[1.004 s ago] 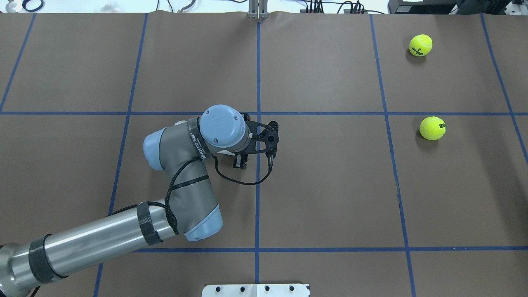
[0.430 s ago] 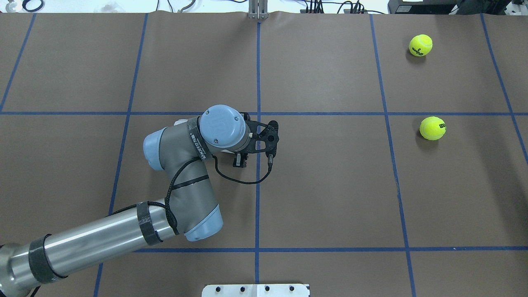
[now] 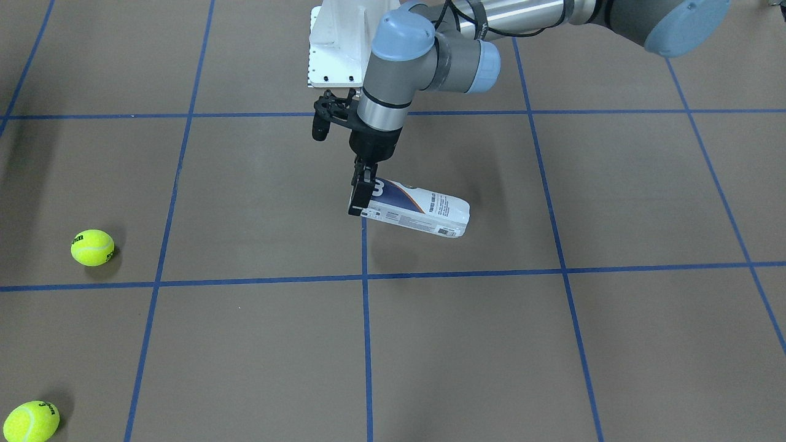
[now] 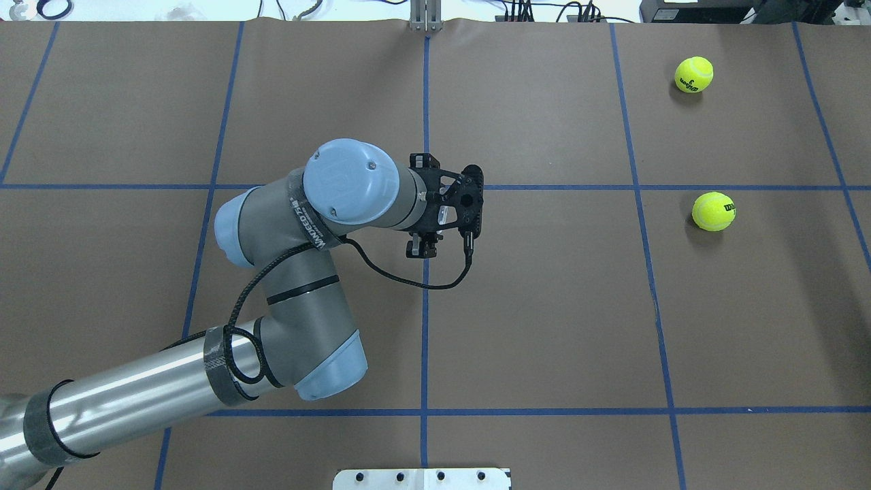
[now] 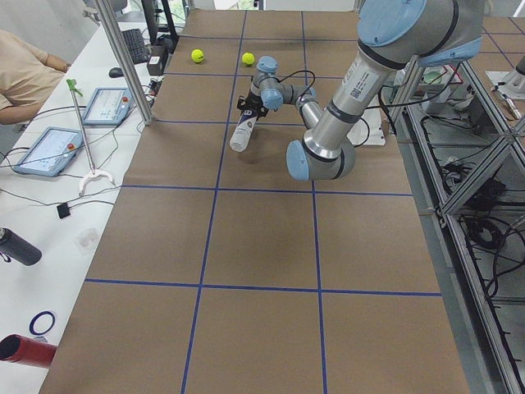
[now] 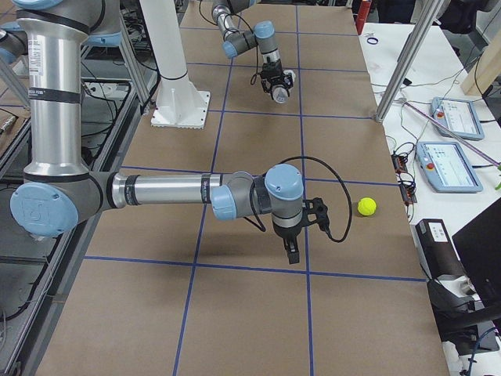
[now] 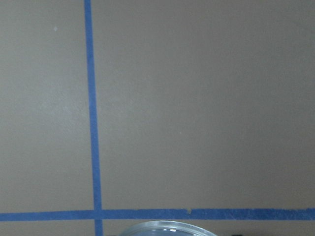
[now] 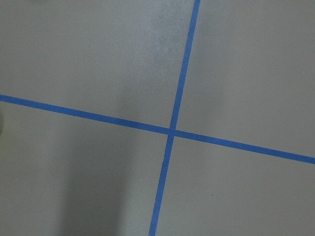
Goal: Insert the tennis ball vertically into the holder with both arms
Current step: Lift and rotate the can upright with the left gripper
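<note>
The holder (image 3: 424, 212) is a clear tube with a white and navy label. It tilts with one end raised off the brown table. My left gripper (image 3: 362, 196) is shut on that raised end and points down. The tube also shows in the exterior left view (image 5: 239, 134); in the overhead view my left arm hides it. Its silvery rim (image 7: 167, 229) shows at the bottom of the left wrist view. Two yellow tennis balls (image 4: 694, 74) (image 4: 713, 211) lie at the table's right. My right gripper (image 6: 291, 252) hangs near one ball (image 6: 366, 206); I cannot tell whether it is open or shut.
The white pedestal base (image 3: 334, 49) stands at the robot's edge of the table. Blue tape lines (image 4: 425, 306) grid the brown surface. Metal posts (image 5: 123, 57) (image 6: 399, 70) and operators' tablets (image 6: 452, 164) stand along the far side.
My left arm has risen and shifted a little to the right and away from the robot, lifting the holder's gripped end. The tennis balls have not moved.
</note>
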Controlling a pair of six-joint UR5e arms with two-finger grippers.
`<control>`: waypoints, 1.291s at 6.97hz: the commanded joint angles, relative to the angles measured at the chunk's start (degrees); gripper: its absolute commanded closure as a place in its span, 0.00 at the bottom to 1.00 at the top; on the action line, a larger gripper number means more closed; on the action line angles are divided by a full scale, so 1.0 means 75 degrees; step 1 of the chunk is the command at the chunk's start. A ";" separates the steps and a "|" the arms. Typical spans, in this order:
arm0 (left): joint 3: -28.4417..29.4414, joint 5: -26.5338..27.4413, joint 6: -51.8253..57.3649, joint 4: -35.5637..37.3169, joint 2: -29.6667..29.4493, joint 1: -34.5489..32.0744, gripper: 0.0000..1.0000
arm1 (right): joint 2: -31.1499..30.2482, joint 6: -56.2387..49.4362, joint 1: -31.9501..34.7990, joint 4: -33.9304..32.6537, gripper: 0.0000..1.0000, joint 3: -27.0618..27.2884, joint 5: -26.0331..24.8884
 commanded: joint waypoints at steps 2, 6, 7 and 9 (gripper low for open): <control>-0.0201 -0.0928 -0.2651 -0.2500 0.0002 -0.0265 0.21 | 0.0001 0.0000 0.0000 0.0000 0.00 0.0000 0.0009; 0.2180 0.0005 -0.4999 -0.8924 0.0013 -0.0254 0.21 | -0.0023 0.0000 0.0000 0.0000 0.00 0.0023 0.0091; 0.2398 0.0438 -0.5212 -0.9719 -0.0022 -0.0242 0.21 | -0.0023 0.0000 0.0000 0.0000 0.00 0.0024 0.0103; 0.2436 0.1154 -0.5319 -1.0427 -0.0045 -0.0254 0.21 | -0.0023 0.0000 0.0000 0.0000 0.00 0.0070 0.0115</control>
